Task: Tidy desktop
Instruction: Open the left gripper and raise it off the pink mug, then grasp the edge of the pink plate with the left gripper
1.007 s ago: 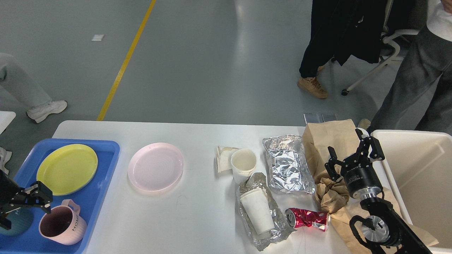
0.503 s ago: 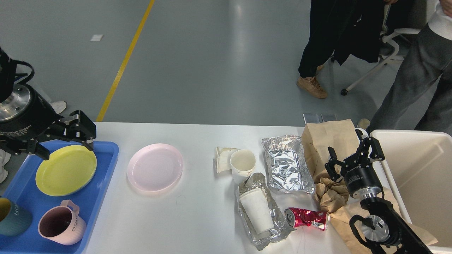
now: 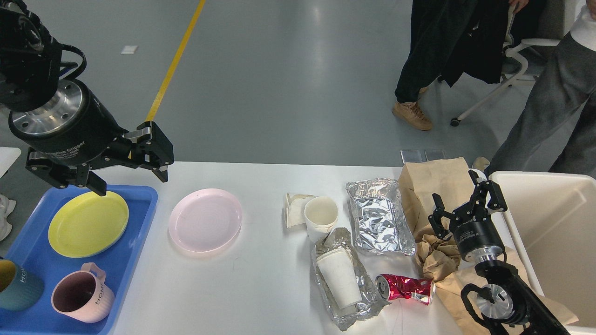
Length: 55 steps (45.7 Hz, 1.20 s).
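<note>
The white desk (image 3: 260, 288) spans the lower view. On it lie a pink plate (image 3: 205, 219), an upright paper cup (image 3: 321, 216), a second paper cup (image 3: 339, 277) lying on crumpled foil (image 3: 343, 302), a foil tray (image 3: 380, 217), a crushed red can (image 3: 406, 288) and a brown paper bag (image 3: 435, 186). A blue tray (image 3: 135, 242) at the left holds a yellow plate (image 3: 88, 223) and a pink mug (image 3: 82, 298). The left gripper (image 3: 130, 179) hangs above the tray's far edge, fingers spread and empty. The right gripper (image 3: 465, 204) hovers over the bag, fingers released. A cream bin (image 3: 554, 223) stands at the right.

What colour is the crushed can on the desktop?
Red, with a silver top; the crushed can shows best in the head view.
</note>
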{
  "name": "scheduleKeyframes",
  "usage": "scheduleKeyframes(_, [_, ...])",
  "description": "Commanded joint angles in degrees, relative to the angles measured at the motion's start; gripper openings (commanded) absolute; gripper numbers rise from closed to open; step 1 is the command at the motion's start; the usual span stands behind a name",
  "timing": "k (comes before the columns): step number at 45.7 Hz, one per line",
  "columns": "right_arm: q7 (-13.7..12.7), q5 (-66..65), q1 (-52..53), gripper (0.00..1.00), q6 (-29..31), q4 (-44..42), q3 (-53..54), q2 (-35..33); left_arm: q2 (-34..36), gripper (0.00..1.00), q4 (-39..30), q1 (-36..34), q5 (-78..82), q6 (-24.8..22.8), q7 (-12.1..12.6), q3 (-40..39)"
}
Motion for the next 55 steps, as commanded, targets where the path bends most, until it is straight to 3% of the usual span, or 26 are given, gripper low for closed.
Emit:
scheduleKeyframes(1, [0.0, 0.09, 0.0, 1.0, 0.01, 0.09, 0.0, 0.0, 0.57, 0.9, 0.49, 1.79, -0.13, 0.85, -0.44, -0.03])
scheduleKeyframes(5, [0.0, 0.0, 0.0, 1.0, 0.01, 0.09, 0.0, -0.09, 2.68, 0.9, 1.28, 3.97, -0.48, 2.26, -2.63, -0.12])
scheduleKeyframes(13, [0.0, 0.0, 0.0, 1.0, 0.01, 0.09, 0.0, 0.0, 5.41, 0.9, 5.23, 14.51, -5.13, 6.3, -9.67, -0.73])
scheduleKeyframes(18, [0.0, 0.09, 0.0, 1.0, 0.01, 0.09, 0.0, -0.09, 5.67, 0.9, 8.13, 24.88, -8.12, 11.65, -9.85, -2.84])
scheduleKeyframes(23, [0.0, 0.09, 0.0, 1.0, 0.01, 0.09, 0.0, -0.09, 6.73, 0.89, 11.3, 34.9, -12.24, 20.96, -9.32, -5.39])
scheduleKeyframes(27, [0.0, 0.0, 0.0, 1.0, 0.01, 0.09, 0.0, 0.0, 8.13, 0.89, 15.33, 42.72, -14.98, 26.68, -7.04, -9.6])
scheduleKeyframes(36, [0.0, 0.09, 0.0, 1.0, 0.01, 0.09, 0.0, -0.09, 8.49, 0.89, 30.88, 63.55, -14.89, 36.35, 6.22, -26.47])
scheduleKeyframes(40, [0.0, 0.09, 0.0, 1.0, 0.01, 0.09, 0.0, -0.09, 8.49, 0.9, 37.74, 71.47, -14.72, 39.17, 9.83, -33.76])
scheduleKeyframes(44, [0.0, 0.09, 0.0, 1.0, 0.01, 0.09, 0.0, 0.0, 8.66, 0.9, 40.39, 74.99, -14.45, 39.26, 9.58, -37.12])
scheduleKeyframes(55, [0.0, 0.0, 0.0, 1.0, 0.01, 0.09, 0.0, 0.0, 10.86, 0.95, 42.41, 78.16, -12.87, 39.53, 9.49, -37.21])
